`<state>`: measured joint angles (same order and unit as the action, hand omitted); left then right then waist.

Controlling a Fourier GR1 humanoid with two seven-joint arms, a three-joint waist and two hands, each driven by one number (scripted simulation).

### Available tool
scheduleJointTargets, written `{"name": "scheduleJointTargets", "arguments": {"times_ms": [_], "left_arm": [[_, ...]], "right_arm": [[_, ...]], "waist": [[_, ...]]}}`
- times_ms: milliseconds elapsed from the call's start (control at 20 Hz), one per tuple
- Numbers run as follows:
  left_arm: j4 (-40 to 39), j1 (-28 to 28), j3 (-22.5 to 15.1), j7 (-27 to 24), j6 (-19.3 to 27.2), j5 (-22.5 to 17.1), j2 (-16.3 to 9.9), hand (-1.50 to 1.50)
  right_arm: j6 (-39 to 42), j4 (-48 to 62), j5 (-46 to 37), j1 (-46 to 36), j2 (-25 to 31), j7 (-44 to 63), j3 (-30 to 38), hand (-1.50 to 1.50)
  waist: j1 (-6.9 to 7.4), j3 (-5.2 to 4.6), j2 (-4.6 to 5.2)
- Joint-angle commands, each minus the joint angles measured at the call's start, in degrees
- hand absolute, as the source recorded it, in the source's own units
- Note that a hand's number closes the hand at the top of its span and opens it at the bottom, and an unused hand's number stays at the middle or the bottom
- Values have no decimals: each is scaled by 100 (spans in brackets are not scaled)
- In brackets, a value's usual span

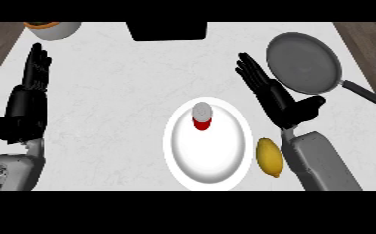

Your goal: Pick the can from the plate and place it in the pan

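— Can (202,116) first: where is it?

— Upright on the white plate (220,166), in the plate's far half, toward the middle of the worktop (125,103). Red body, grey top. Nothing is touching it.

— So the pick-up hasn't begun?

— I'd say not. The right hand (277,96) hangs to the right of the plate, between it and the pan (303,61), fingers straight and spread wide, holding nothing. It is beside the can, apart from it.

— And the other hand?

— The left hand (34,73) rests by the worktop's left edge, fingers up and straight, holding nothing too.

— What does the next move want?

— My guess: the right hand swings left over the plate's rim, comes level with the can and curls round its side. Then lift it and carry it right, toward the far right corner where the pan sits.

— Room enough?

— Between plate and pan the worktop looks bare. The lemon (269,158) lies just beside the plate's right rim, nearer the front edge, off that line. A bowl (53,28) in the far left corner and a dark block (167,30) at the far edge are well apart. The pan's handle (358,90) points toward the right edge.
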<state>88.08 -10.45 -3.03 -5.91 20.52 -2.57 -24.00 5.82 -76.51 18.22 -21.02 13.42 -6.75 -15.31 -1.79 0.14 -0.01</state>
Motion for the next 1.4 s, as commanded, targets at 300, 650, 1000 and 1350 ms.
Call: {"name": "scheduleJointTargets", "arguments": {"times_ms": [300, 650, 1000, 1350], "left_arm": [[-238, -50, -918, 752, -1077, -233, 204, 0], [91, -20, -833, 1535, -1765, -736, -1, 0], [189, 243, -950, 1451, -1637, -413, 201, 0], [316, 110, -939, 1596, -1804, -501, 180, 0]], "right_arm": [[-434, 1314, -2233, -1302, 1565, 1574, -783, -150], [-2791, 1790, -2997, -593, -18, 1300, -800, -150], [-993, 1302, -3641, -1371, 481, 3239, -1677, -150], [1221, 1708, -3381, -2756, 285, 4950, -2022, -150]], "waist": [[270, -227, 94], [223, -11, -1], [201, -24, -24], [377, -30, -1]]}}
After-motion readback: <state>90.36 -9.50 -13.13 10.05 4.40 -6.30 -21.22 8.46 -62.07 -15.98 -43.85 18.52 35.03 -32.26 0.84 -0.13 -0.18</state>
